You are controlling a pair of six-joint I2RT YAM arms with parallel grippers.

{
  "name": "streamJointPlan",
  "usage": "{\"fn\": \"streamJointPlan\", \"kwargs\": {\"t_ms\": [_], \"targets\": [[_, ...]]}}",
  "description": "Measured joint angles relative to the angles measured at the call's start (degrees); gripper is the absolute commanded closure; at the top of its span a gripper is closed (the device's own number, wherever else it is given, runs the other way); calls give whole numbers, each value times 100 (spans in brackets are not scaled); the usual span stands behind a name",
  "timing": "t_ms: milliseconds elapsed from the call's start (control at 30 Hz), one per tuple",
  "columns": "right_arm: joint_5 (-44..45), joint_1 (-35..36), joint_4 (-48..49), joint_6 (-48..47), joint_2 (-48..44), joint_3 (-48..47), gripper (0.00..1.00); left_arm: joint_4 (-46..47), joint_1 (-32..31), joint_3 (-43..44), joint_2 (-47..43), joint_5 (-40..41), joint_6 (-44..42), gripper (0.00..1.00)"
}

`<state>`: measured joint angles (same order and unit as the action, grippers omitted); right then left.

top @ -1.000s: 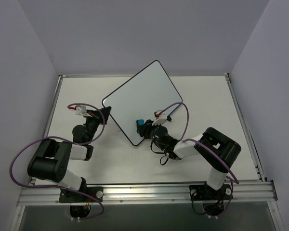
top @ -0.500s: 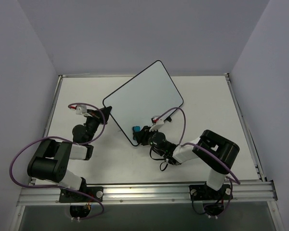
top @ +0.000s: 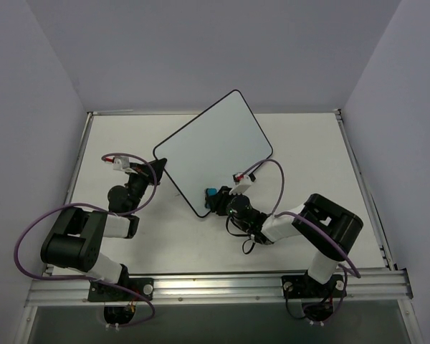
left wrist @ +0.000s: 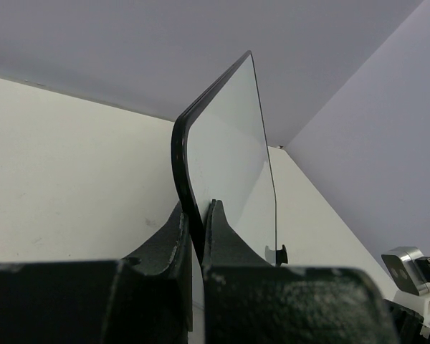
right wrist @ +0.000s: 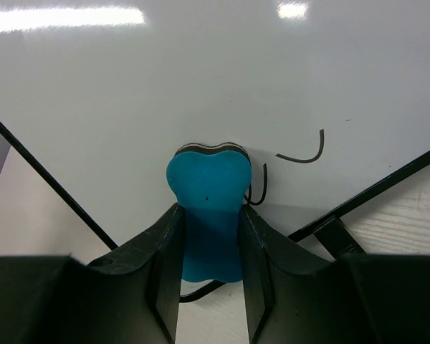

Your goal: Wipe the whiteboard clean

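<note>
The whiteboard (top: 213, 147) lies tilted over the table, white with a thin black frame. My left gripper (top: 158, 169) is shut on its left corner; in the left wrist view the black frame edge (left wrist: 182, 154) runs between my fingers (left wrist: 173, 240). My right gripper (top: 215, 198) is shut on a small blue eraser (top: 211, 193) and presses it on the board near its near corner. In the right wrist view the eraser (right wrist: 208, 188) sits on the whiteboard (right wrist: 201, 72), with black pen marks (right wrist: 305, 155) just to its right.
A black clip (right wrist: 334, 233) sits on the board's near edge, to the right of the eraser. The same kind of clip (left wrist: 280, 254) shows in the left wrist view. The table (top: 315, 154) has walls on three sides and a metal rail (top: 215, 285) at the front.
My right gripper slid the eraser down and left toward the board's near corner, then back a little to the right. The left gripper and the board stayed put.
</note>
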<state>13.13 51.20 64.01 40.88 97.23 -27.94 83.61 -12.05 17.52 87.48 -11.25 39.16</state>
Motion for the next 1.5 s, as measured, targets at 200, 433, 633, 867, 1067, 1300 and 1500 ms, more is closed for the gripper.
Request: {"fn": "streamJointPlan", "kwargs": {"t_ms": [200,433,633,867,1067,1300,1500], "targets": [[-2,-122,-151,81,-2,-74,100,-4,0,0,2,4,0,98],[22,-487,-474,118,-7,-365,100,-11,0,0,4,31,2,98],[103,-844,-684,116,24,-573,100,-15,0,0,7,33,2,98],[79,-1272,-557,155,140,-581,100,-15,0,0,7,31,2,98],[37,-1613,-343,197,275,-568,100,-17,-2,0,7,28,2,98],[-33,-1729,-291,190,286,-538,100,-11,-17,0,7,28,2,98],[-522,-1784,-37,-367,345,-518,100,-15,-17,0,7,50,2,98]]}}
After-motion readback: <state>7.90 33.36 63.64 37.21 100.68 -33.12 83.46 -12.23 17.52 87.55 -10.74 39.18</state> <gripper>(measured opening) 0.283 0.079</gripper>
